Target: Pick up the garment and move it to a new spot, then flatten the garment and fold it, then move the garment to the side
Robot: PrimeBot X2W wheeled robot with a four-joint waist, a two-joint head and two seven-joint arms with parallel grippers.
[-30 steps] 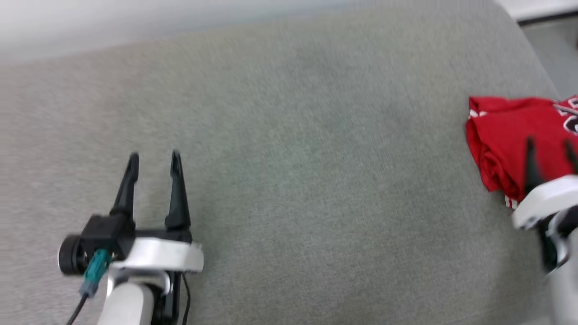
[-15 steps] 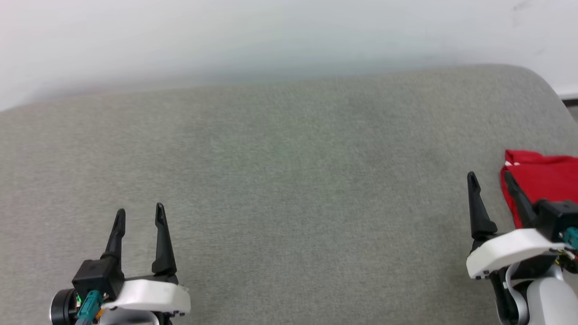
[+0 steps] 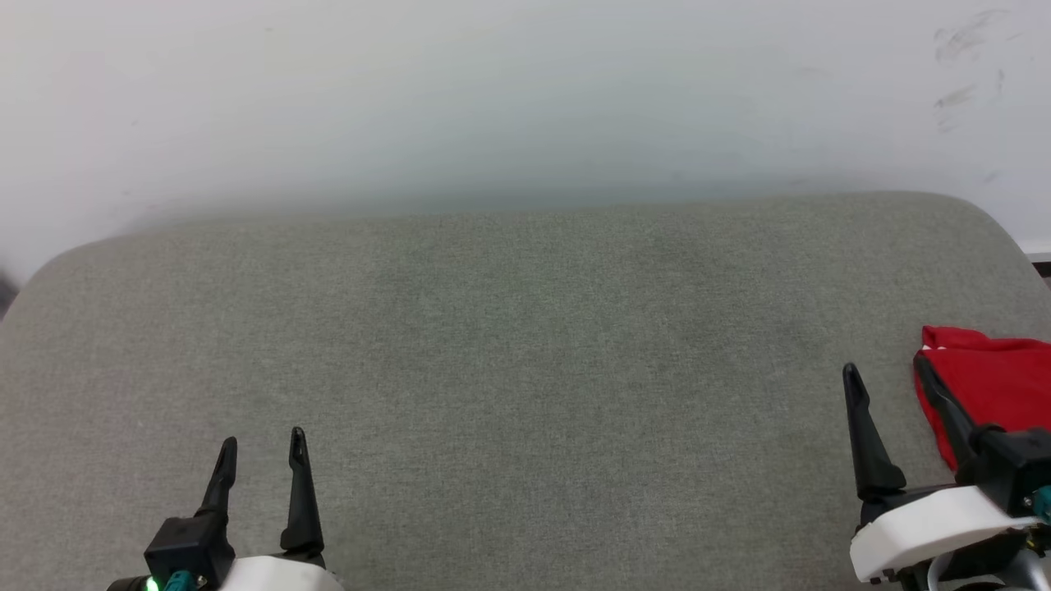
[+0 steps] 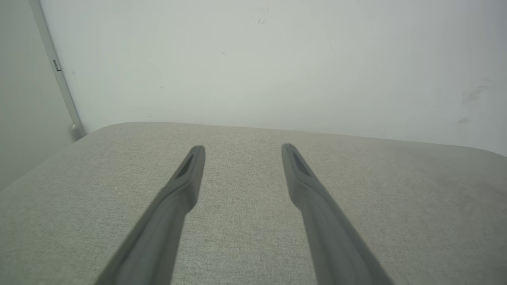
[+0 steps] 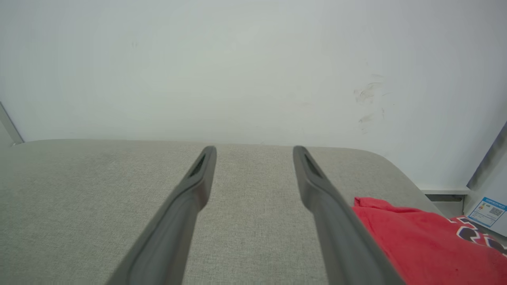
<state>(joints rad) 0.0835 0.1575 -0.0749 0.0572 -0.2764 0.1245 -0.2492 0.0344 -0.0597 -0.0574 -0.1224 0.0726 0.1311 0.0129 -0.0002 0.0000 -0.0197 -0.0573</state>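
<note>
Grey fabric cushion meets a white wall, and above the cushion's near edge both tools hang with fingers spread wide, gripping nothing: the left gripper toward its left end, the right gripper toward its right end. Just beside the right gripper's outer finger, the garment lies folded and red on the cushion's right end.

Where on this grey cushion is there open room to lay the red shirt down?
The middle of the grey cushion is bare, from the left gripper across to the right gripper and back to the wall. The left end is bare too. It is crowded at the right edge, where the garment lies beside the right gripper.
</note>
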